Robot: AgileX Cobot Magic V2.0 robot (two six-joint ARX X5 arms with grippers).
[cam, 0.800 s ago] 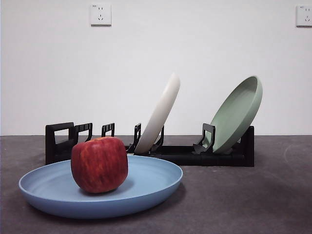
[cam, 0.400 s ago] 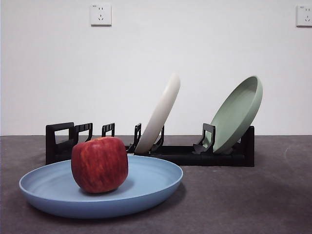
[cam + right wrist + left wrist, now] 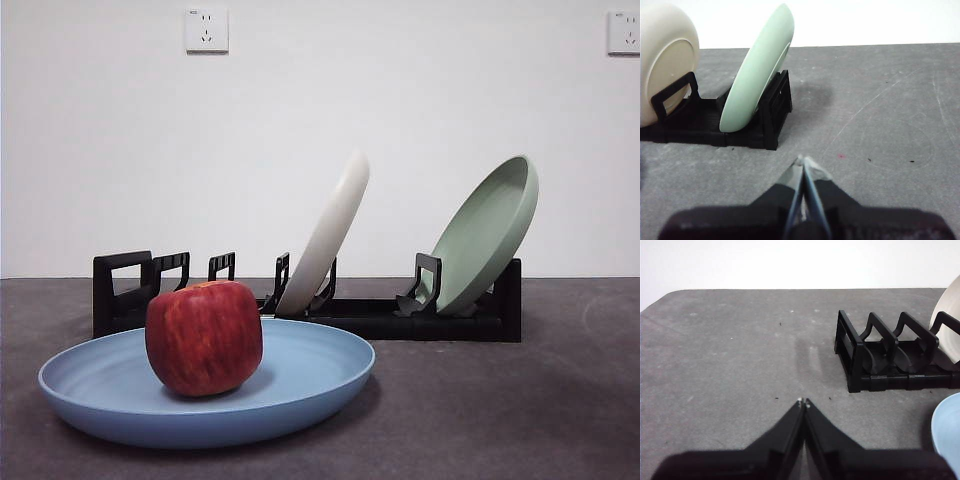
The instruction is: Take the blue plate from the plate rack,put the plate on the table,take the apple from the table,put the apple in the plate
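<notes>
The blue plate (image 3: 300,385) lies flat on the table (image 3: 520,420) at the front left, and the red apple (image 3: 204,337) rests in it, left of its middle. Behind stands the black plate rack (image 3: 390,318). In the left wrist view my left gripper (image 3: 803,402) is shut and empty over bare table, with the rack's end (image 3: 890,357) ahead and the blue plate's edge (image 3: 949,430) at the side. My right gripper (image 3: 803,161) is shut and empty, a short way from the rack's other end (image 3: 772,117). Neither arm shows in the front view.
A cream-white plate (image 3: 326,235) leans in the rack's middle slots and a pale green plate (image 3: 487,233) leans at its right end. Several slots at the rack's left end (image 3: 130,285) hold nothing. Two wall sockets (image 3: 206,30) sit on the white wall behind.
</notes>
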